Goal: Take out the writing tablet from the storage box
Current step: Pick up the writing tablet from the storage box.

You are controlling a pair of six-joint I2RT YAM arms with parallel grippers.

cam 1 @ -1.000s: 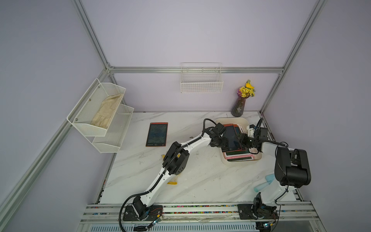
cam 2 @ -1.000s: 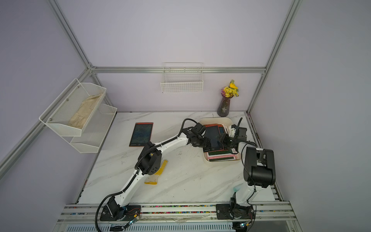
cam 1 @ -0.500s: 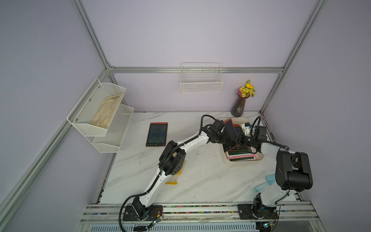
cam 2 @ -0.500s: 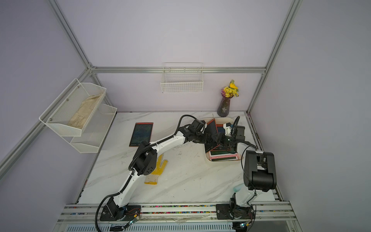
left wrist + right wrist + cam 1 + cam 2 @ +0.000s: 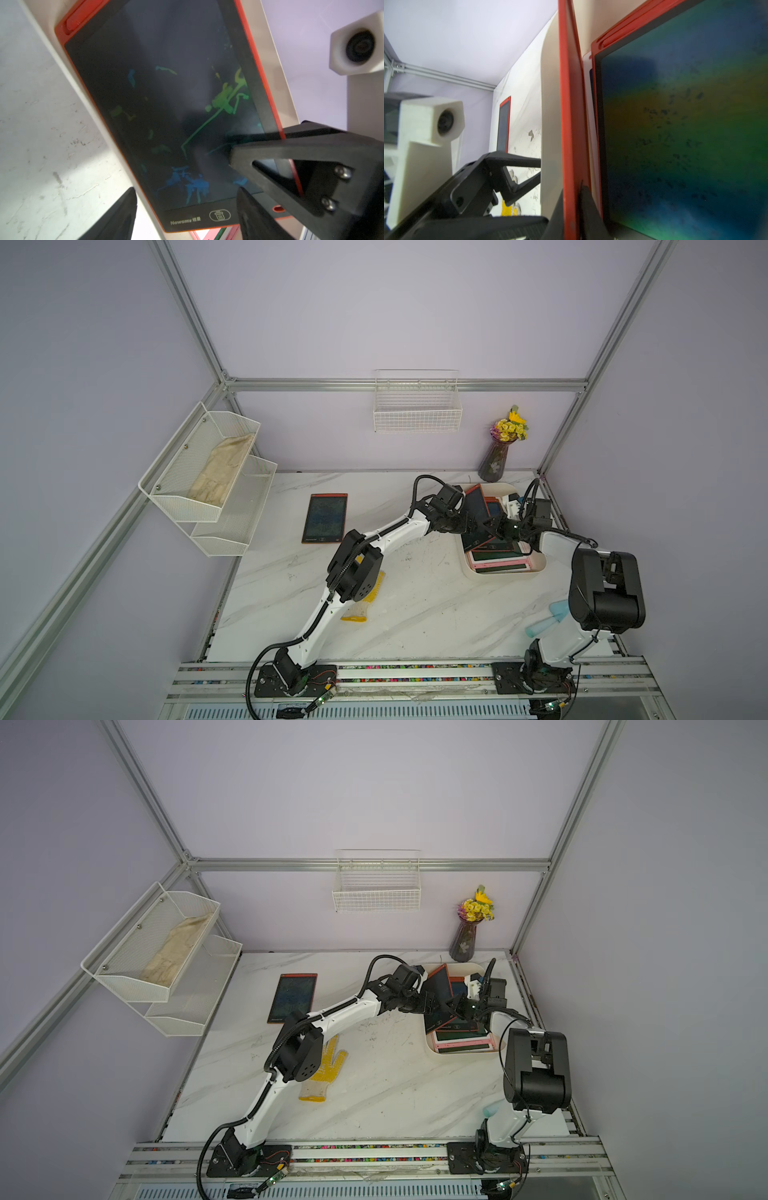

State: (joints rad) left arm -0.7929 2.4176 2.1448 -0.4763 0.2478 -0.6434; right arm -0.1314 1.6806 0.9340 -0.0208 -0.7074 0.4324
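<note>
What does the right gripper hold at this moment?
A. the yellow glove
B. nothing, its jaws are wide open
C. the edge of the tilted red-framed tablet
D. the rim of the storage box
C: in the right wrist view the right gripper is closed on both faces of the red-framed tablet at its edge, beside the wall of the storage box.

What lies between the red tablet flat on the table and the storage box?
Only the left arm crosses that stretch toward the storage box; the marble table there is otherwise bare, in both top views.
</note>
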